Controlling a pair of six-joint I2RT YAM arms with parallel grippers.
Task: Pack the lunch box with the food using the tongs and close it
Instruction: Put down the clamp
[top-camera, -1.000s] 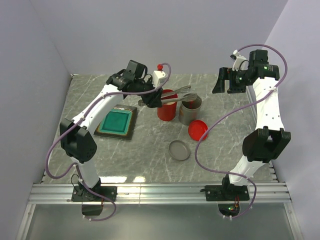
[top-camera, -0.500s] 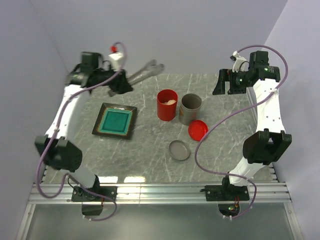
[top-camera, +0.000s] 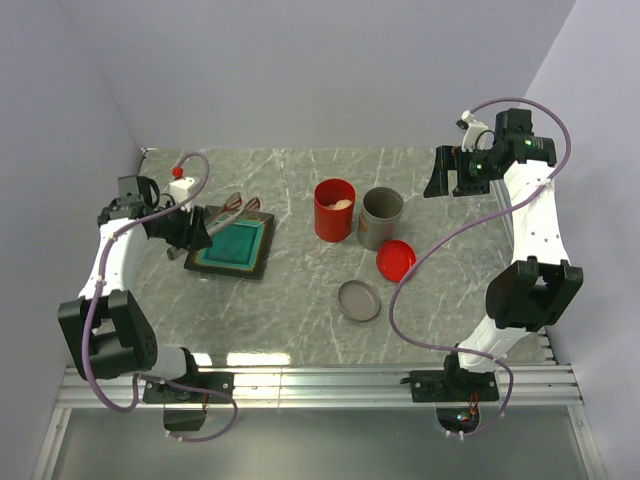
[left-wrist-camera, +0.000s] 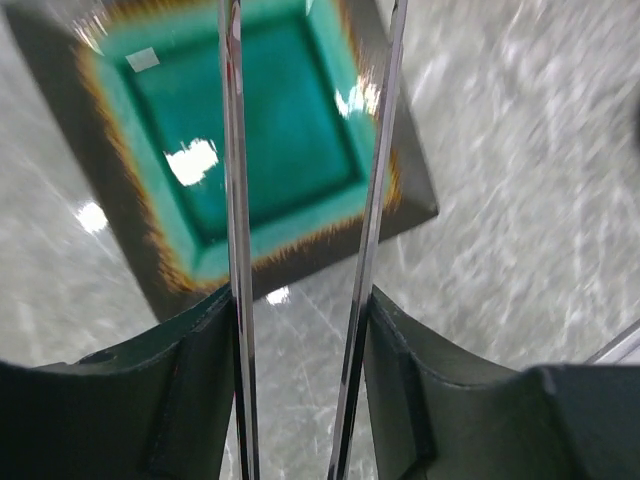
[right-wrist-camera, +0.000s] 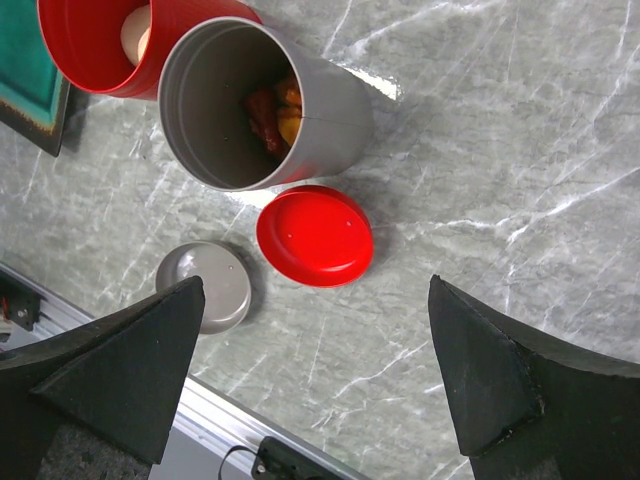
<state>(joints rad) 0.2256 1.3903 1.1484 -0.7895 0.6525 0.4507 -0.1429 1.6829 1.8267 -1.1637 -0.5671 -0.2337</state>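
Observation:
My left gripper (top-camera: 192, 230) is shut on the tongs (top-camera: 237, 203), low at the left of the table. In the left wrist view the two thin metal arms of the tongs (left-wrist-camera: 232, 200) run between my fingers (left-wrist-camera: 200, 380) and reach out over a dark square tray. The red lunch box (top-camera: 333, 225) stands upright mid-table with a beige food ball (top-camera: 341, 203) inside; the right wrist view also shows the box (right-wrist-camera: 85, 60) and the ball (right-wrist-camera: 134, 35). Its red lid (top-camera: 396, 259) lies flat to the right. My right gripper (top-camera: 450, 172) hangs open and empty, high at the back right.
The tray (top-camera: 230, 270) has a teal inside, with nothing showing in it (left-wrist-camera: 410, 200). A grey cylinder (right-wrist-camera: 330, 110) beside the lunch box holds red and orange food pieces (right-wrist-camera: 275, 115). Its grey lid (top-camera: 359, 300) lies toward the near edge. Walls close in on three sides.
My left arm swung away from above the lunch box, up to the back left, then came down over the tray with the tongs still gripped. The right arm barely moved.

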